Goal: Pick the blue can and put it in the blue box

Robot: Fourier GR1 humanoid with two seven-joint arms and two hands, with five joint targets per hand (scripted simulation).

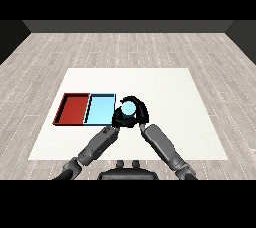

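Observation:
The blue can stands upright just right of the light blue tray, near the tray's right edge. My right hand is curled round the can from the right, with its fingers arching over the can's far side. My left hand sits close against the can's near left side, at the tray's front right corner. The can's lower part is hidden behind the two hands, so I cannot see whether it rests on the table.
The red tray lies against the left side of the light blue tray; nothing lies in either. Both trays sit on the left half of the white table. My forearms converge toward the table's middle.

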